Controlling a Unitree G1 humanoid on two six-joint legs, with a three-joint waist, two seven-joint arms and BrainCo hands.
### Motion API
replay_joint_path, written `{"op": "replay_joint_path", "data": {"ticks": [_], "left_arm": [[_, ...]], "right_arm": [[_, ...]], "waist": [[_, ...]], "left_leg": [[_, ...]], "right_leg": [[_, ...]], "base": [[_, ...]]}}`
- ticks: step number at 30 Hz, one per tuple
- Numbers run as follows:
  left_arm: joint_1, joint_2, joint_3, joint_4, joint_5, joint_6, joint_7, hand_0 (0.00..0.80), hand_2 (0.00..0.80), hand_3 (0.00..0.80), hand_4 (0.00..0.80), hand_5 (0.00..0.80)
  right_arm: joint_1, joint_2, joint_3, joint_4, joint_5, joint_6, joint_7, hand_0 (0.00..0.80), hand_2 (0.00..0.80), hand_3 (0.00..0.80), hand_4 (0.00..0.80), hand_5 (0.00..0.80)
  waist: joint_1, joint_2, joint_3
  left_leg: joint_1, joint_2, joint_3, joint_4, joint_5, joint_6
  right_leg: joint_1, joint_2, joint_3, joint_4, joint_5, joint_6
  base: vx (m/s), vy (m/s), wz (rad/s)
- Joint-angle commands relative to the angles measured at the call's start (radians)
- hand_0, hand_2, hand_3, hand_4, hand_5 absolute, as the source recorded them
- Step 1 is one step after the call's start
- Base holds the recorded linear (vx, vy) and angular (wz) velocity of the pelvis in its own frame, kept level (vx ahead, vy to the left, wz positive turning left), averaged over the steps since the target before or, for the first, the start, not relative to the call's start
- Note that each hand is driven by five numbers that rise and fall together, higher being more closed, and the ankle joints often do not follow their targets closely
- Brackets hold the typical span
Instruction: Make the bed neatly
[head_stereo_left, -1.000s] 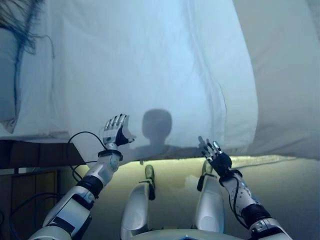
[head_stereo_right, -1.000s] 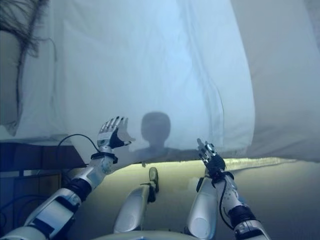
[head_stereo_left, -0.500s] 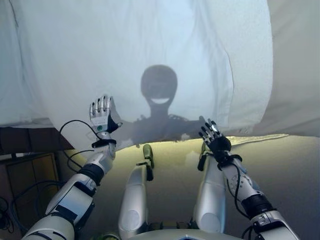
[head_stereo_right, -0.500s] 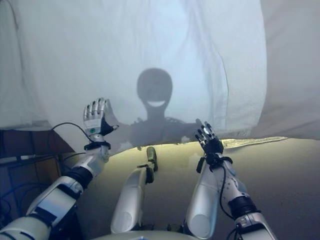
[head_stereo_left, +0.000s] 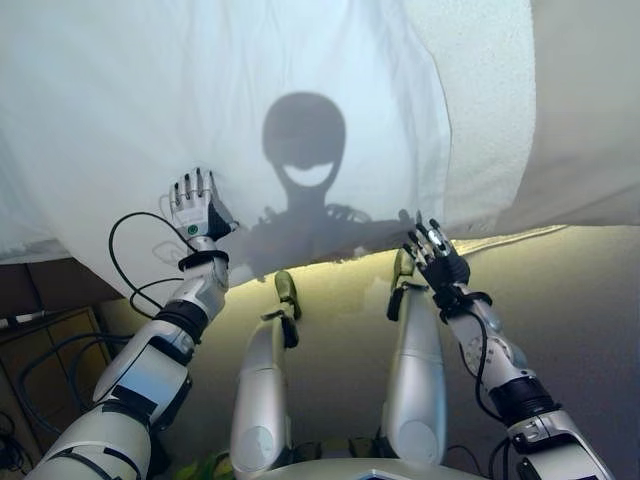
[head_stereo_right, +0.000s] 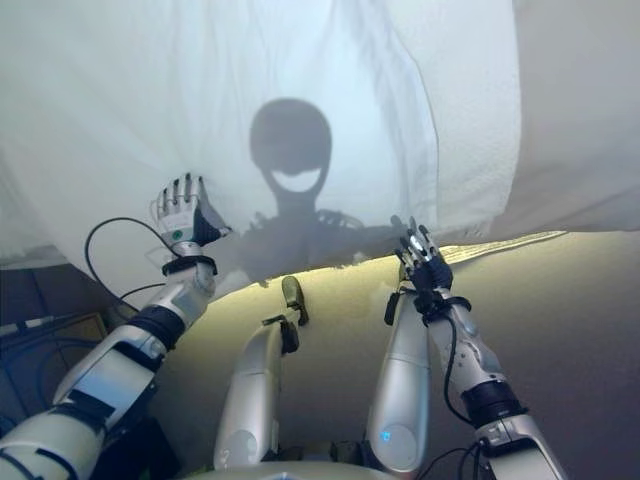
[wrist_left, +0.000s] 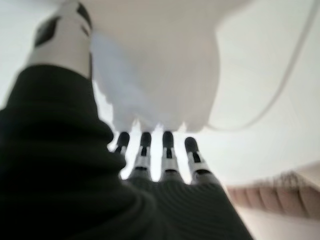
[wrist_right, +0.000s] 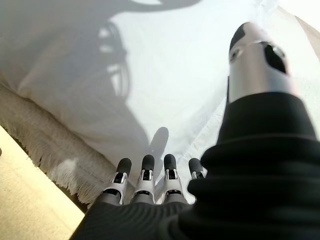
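Observation:
A white sheet (head_stereo_left: 150, 90) covers the bed and hangs over its near edge. My left hand (head_stereo_left: 195, 208) is open, with straight fingers against the sheet just above its hanging hem. In the left wrist view its fingertips (wrist_left: 167, 142) touch the white cloth (wrist_left: 155, 65). My right hand (head_stereo_left: 437, 258) is open, with spread fingers at the sheet's lower edge near its right corner. The right wrist view shows its straight fingers (wrist_right: 145, 182) over the sheet (wrist_right: 165, 65) and a fringed beige edge (wrist_right: 55, 152). Neither hand holds cloth.
A textured white layer (head_stereo_left: 490, 80) lies along the sheet's right side, with a beige cover (head_stereo_left: 590, 100) beyond it. A dark wooden piece (head_stereo_left: 45, 285) shows under the bed's left end. Yellow-beige floor (head_stereo_left: 340, 320) lies in front of the bed.
The camera has shifted, so the bed sits higher in view. My left hand has moved onto the sheet above the hem. My right hand stays at the lower edge.

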Motion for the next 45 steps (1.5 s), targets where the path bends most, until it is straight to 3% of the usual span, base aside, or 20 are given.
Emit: {"op": "replay_joint_path", "data": {"ticks": [1, 2, 3, 4, 18, 27, 31, 36, 38, 45], "left_arm": [[0.002, 0.034, 0.031, 0.03, -0.06, -0.036, -0.086, 0.041, 0.041, 0.041, 0.041, 0.041], [0.005, 0.031, 0.026, 0.033, -0.074, -0.035, -0.093, 0.257, 0.257, 0.257, 0.257, 0.257], [0.009, 0.027, 0.026, 0.033, -0.078, -0.032, -0.097, 0.574, 0.574, 0.574, 0.574, 0.574], [0.01, 0.024, 0.025, 0.033, -0.081, -0.027, -0.1, 0.8, 0.8, 0.8, 0.8, 0.8], [0.014, 0.045, 0.028, 0.024, -0.062, -0.041, -0.107, 0.8, 0.8, 0.8, 0.8, 0.8], [0.082, 0.062, 0.059, 0.013, -0.091, -0.127, -0.114, 0.8, 0.8, 0.8, 0.8, 0.8], [0.17, 0.07, 0.079, 0.029, -0.034, -0.172, -0.139, 0.8, 0.8, 0.8, 0.8, 0.8], [0.264, 0.08, 0.075, 0.051, 0.055, -0.179, -0.155, 0.8, 0.8, 0.8, 0.8, 0.8], [0.303, 0.099, 0.081, 0.057, 0.066, -0.183, -0.168, 0.8, 0.8, 0.8, 0.8, 0.8], [0.409, 0.126, 0.126, 0.036, -0.043, -0.234, -0.189, 0.8, 0.8, 0.8, 0.8, 0.8]], "right_arm": [[0.007, -0.042, -0.014, -0.129, -0.021, 0.003, 0.007, 0.0, 0.0, 0.0, 0.0, 0.0], [0.007, -0.047, -0.014, -0.141, -0.024, 0.012, 0.007, 0.0, 0.0, 0.0, 0.0, 0.0], [0.006, -0.051, -0.012, -0.152, -0.025, 0.018, 0.002, 0.0, 0.0, 0.0, 0.0, 0.0], [0.004, -0.052, -0.013, -0.158, -0.029, 0.024, 0.0, 0.0, 0.0, 0.0, 0.0, 0.0], [0.015, -0.04, -0.017, -0.168, -0.026, 0.001, 0.022, 0.0, 0.0, 0.0, 0.0, 0.0], [0.078, -0.036, -0.049, -0.133, 0.001, 0.001, 0.085, 0.0, 0.0, 0.0, 0.0, 0.0], [0.134, -0.049, -0.08, -0.075, 0.013, 0.029, 0.15, 0.0, 0.0, 0.0, 0.0, 0.0], [0.157, -0.074, -0.1, -0.05, -0.01, 0.069, 0.151, 0.0, 0.0, 0.0, 0.0, 0.0], [0.167, -0.091, -0.115, -0.052, -0.018, 0.09, 0.14, 0.0, 0.0, 0.0, 0.0, 0.0], [0.214, -0.136, -0.144, -0.063, -0.027, 0.131, 0.104, 0.0, 0.0, 0.0, 0.0, 0.0]], "waist": [[-0.017, 0.0, 0.035], [-0.019, 0.003, 0.036], [-0.019, 0.006, 0.036], [-0.02, 0.008, 0.036], [0.001, -0.003, 0.036], [0.011, -0.002, 0.035], [0.016, 0.019, -0.009], [0.017, 0.061, -0.072], [0.012, 0.075, -0.096], [0.019, 0.127, -0.153]], "left_leg": [[-0.114, -0.007, -0.037, 0.079, 0.053, 0.019], [-0.121, -0.006, -0.036, 0.083, 0.053, 0.019], [-0.127, -0.005, -0.036, 0.086, 0.054, 0.019], [-0.13, -0.004, -0.036, 0.087, 0.054, 0.019], [-0.166, 0.007, -0.051, 0.093, 0.056, 0.024], [-0.008, 0.001, -0.03, 0.039, 0.044, 0.032], [0.091, -0.001, -0.018, 0.003, 0.04, 0.033], [0.202, -0.012, -0.005, -0.059, 0.048, 0.025], [0.23, -0.021, 0.009, -0.083, 0.073, 0.028], [0.321, -0.038, 0.018, -0.116, 0.066, 0.012]], "right_leg": [[0.011, -0.016, 0.015, -0.217, 0.293, 0.106], [0.006, -0.018, 0.02, -0.216, 0.294, 0.106], [0.001, -0.018, 0.024, -0.214, 0.294, 0.106], [-0.003, -0.019, 0.026, -0.212, 0.294, 0.106], [-0.016, -0.02, 0.007, -0.213, 0.294, 0.106], [0.131, -0.044, -0.041, -0.237, 0.276, 0.106], [0.208, -0.07, -0.063, -0.243, 0.259, 0.105], [0.285, -0.101, -0.081, -0.259, 0.232, 0.106], [0.308, -0.119, -0.09, -0.279, 0.246, 0.093], [0.382, -0.165, -0.097, -0.288, 0.22, 0.092]], "base": [[0.032, 0.103, -0.11], [0.032, 0.088, -0.11], [0.026, 0.077, -0.1], [0.016, 0.05, -0.06], [0.002, -0.026, -0.01], [0.025, -0.032, 0.0], [0.125, 0.031, 0.0], [0.114, 0.121, -0.02], [0.048, 0.137, 0.11], [0.109, 0.106, 0.13]]}}
